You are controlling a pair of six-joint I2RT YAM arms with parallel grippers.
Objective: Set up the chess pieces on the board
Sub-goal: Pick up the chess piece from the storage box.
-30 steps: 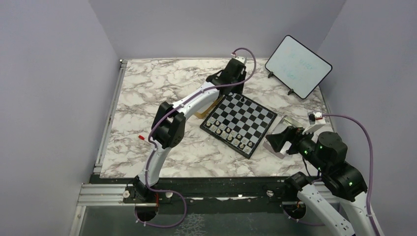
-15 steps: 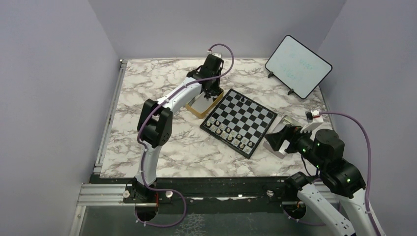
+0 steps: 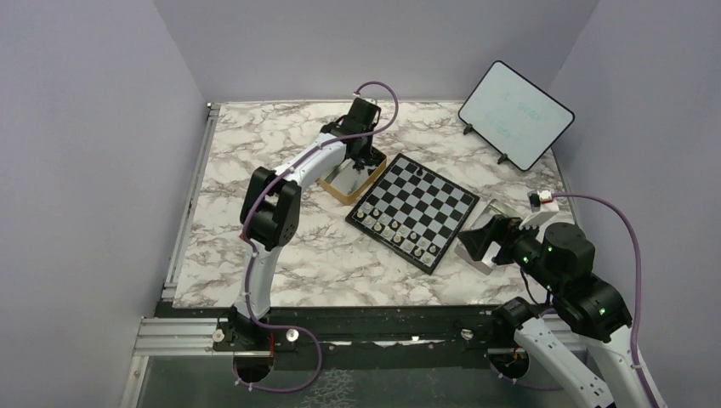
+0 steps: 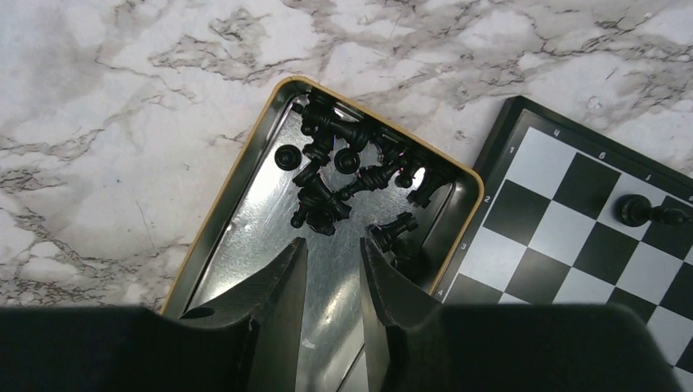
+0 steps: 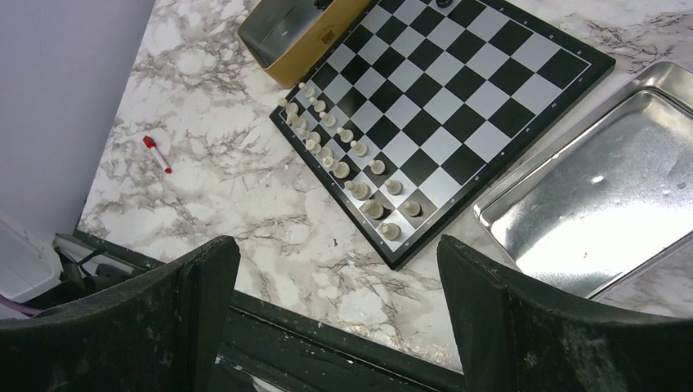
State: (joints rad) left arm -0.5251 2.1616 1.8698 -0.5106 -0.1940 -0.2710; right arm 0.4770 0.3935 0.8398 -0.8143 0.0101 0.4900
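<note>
The board [image 3: 425, 208] lies turned diagonally at mid-table. Pale chess pieces [image 3: 393, 229] line its near-left edge in two rows [image 5: 343, 155]. One black piece [image 3: 417, 169] stands at the board's far corner [image 4: 646, 212]. Several black chess pieces [image 4: 343, 163] lie heaped at the far end of a gold tin [image 4: 245, 188] beside the board [image 4: 572, 188]. My left gripper [image 4: 333, 242] hangs over the tin's bare floor just short of the heap, its jaws a narrow gap apart with nothing between. My right gripper [image 5: 337, 245] is wide open and empty, near the table's front edge, right of the board [image 5: 458, 90].
An empty silver tray [image 5: 605, 204] sits against the board's right side. A white tablet [image 3: 514, 113] stands on feet at the back right. A red-capped pen [image 3: 245, 239] lies on the marble at the left. Purple walls enclose the table.
My left arm swung left from the board's far corner to above the gold tin, and its jaws narrowed. The right arm barely moved.
</note>
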